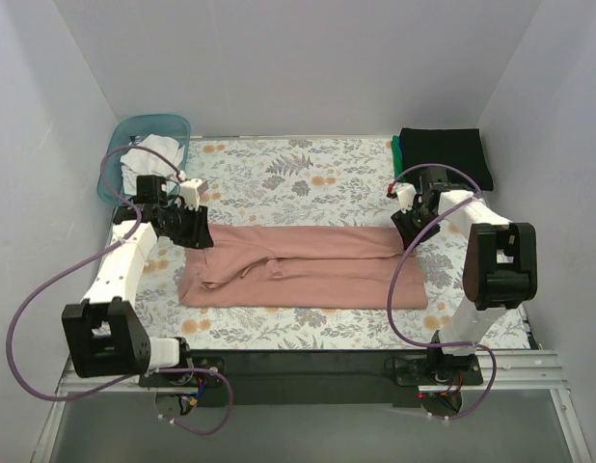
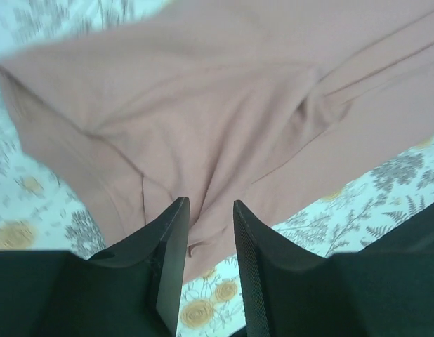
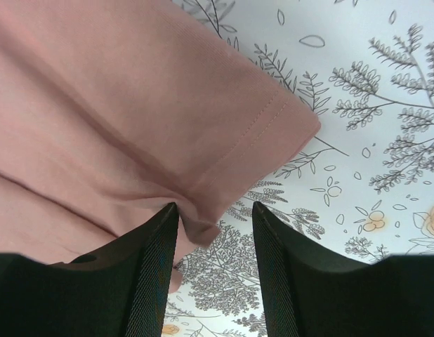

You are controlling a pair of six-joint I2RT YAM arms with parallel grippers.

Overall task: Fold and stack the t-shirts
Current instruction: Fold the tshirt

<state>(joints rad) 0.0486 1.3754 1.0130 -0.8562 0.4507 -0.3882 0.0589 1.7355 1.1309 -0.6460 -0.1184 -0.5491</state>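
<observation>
The dusty-pink t-shirt (image 1: 308, 268) lies folded into a long band across the middle of the table. My left gripper (image 1: 200, 237) hovers over its far left corner, and my right gripper (image 1: 406, 237) hovers over its far right corner. In the left wrist view the gripper (image 2: 210, 203) is open, with the pink shirt (image 2: 224, 105) below and just past the tips. In the right wrist view the gripper (image 3: 214, 207) is open, and a hem corner of the pink shirt (image 3: 133, 119) touches the left finger. A folded black t-shirt (image 1: 445, 154) lies on a teal-green one (image 1: 396, 152) at the back right.
A translucent teal basket (image 1: 173, 125) stands at the back left with a white t-shirt (image 1: 149, 159) crumpled in it. The floral tablecloth (image 1: 279, 178) covers the table. White walls close in the back and sides. Purple cables loop beside both arms.
</observation>
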